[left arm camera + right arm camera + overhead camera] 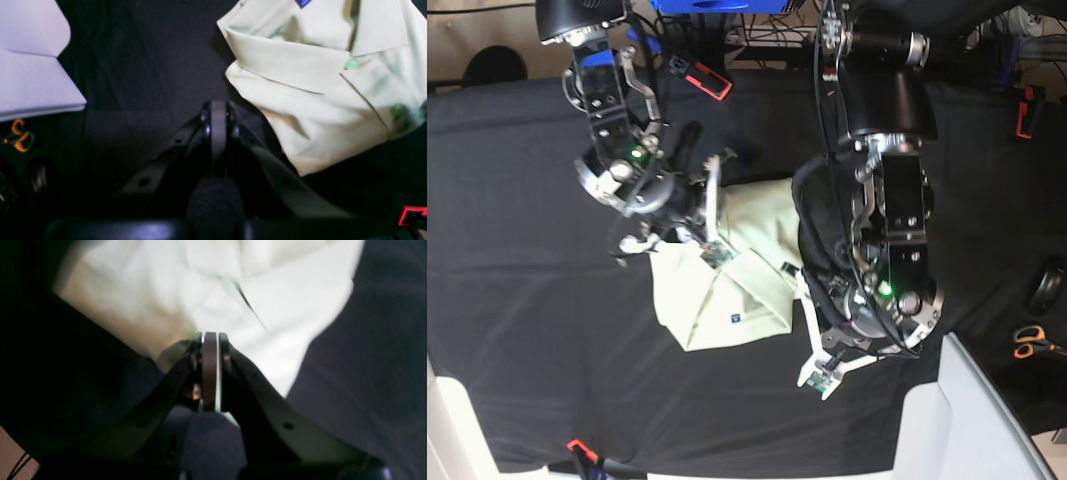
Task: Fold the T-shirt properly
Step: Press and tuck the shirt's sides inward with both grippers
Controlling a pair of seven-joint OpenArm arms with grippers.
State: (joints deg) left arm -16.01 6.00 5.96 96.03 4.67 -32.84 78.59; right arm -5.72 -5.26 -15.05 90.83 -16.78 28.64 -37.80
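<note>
The pale mint-green T-shirt (pixel 747 290) lies bunched on the black table cover, and its collar and small blue label (pixel 737 318) face up. My right gripper (pixel 210 336) is shut with nothing in it, above the T-shirt (pixel 283 306). A thin strip of pale cloth shows behind its pads, and in the base view the cloth lies low under that arm. My left gripper (pixel 218 106) is shut with nothing in it. It hovers over bare black cloth just right of the T-shirt (pixel 317 106), below the collar and a green button (pixel 352 63).
A white board (pixel 977 420) lies at the table's near right corner, also the white board (pixel 30 76) in the left wrist view. Orange-handled scissors (pixel 1030 342) lie beside it. Cables and red clips (pixel 707 80) sit along the far edge.
</note>
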